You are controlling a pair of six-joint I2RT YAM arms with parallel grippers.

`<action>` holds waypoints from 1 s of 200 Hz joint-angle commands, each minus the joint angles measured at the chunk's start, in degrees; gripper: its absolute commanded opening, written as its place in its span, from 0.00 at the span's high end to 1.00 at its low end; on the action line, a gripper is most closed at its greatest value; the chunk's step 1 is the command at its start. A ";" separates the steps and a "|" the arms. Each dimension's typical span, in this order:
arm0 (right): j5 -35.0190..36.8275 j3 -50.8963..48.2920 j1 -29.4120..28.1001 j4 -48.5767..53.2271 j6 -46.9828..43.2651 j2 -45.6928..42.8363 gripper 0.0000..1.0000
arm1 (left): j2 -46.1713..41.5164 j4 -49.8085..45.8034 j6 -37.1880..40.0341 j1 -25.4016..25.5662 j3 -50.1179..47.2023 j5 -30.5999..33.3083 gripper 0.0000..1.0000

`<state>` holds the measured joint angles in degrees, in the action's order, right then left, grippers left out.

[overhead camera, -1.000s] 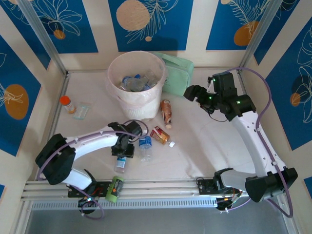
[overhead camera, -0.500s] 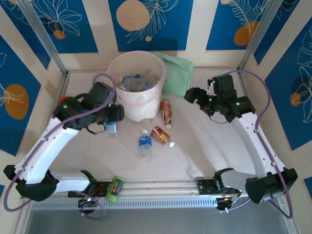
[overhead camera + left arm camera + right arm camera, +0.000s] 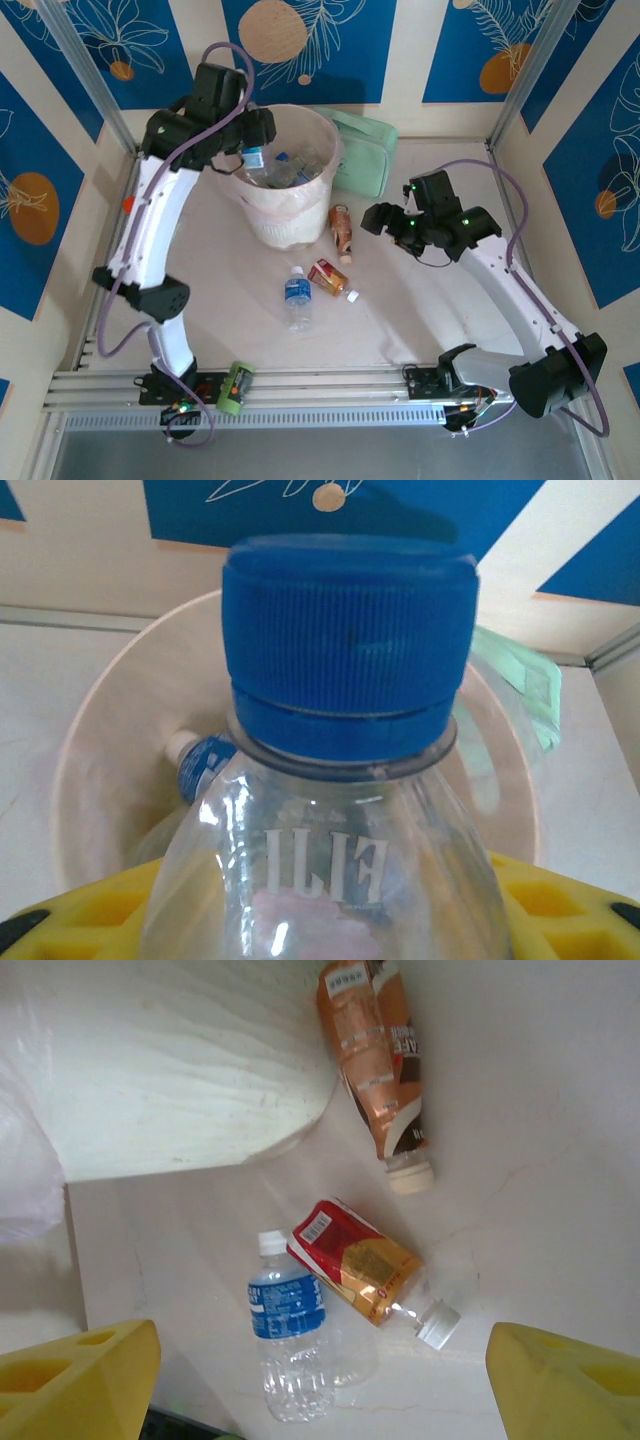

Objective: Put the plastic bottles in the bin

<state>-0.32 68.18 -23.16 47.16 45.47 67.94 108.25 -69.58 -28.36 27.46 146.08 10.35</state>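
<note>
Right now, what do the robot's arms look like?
The left arm and right arm have smooth white tubes, chunky black joints, tiny green lights and purple cables. The left end effector and right end effector have bright yellow fingers.

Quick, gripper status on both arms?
Left gripper: shut on a blue-capped bottle, above the bin.
Right gripper: open, empty.

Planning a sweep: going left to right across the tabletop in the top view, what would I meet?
orange cap → blue-labelled bottle → copper bottle → right gripper
</note>
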 commanded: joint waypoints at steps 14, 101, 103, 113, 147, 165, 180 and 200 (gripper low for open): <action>0.56 -0.95 -1.58 0.41 1.54 -1.23 0.15 | 4.19 4.76 -1.76 -5.20 3.42 -4.29 0.46; 0.52 -2.27 -0.23 -5.63 0.21 8.22 0.14 | -1.32 6.74 -3.41 -6.90 -3.02 -6.76 0.13; 0.39 -2.20 -0.22 -5.95 0.22 8.71 0.14 | -1.91 7.05 -3.45 -6.90 -3.77 -6.75 0.13; -0.15 -1.81 -0.09 -7.78 0.17 11.49 0.13 | -5.05 8.68 -3.54 -6.81 -7.87 -6.75 0.14; -0.45 2.27 -0.13 -11.12 -0.99 21.20 0.11 | -20.03 14.77 -3.67 -6.77 -28.13 -5.20 0.15; 0.01 3.55 -0.13 -12.78 -1.04 24.82 0.11 | -29.10 18.79 -4.52 -6.79 -40.94 -4.92 0.15; -0.47 3.97 -0.08 -14.78 -0.49 26.99 0.11 | -35.69 19.81 -5.83 -6.80 -49.75 -4.57 0.15; -1.50 3.89 -0.13 -18.57 0.61 29.41 0.10 | -42.78 20.50 -7.86 -6.83 -60.45 -5.12 0.15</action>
<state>0.30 70.19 -23.55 33.61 45.45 95.35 71.29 -52.05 -33.28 20.51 95.37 4.97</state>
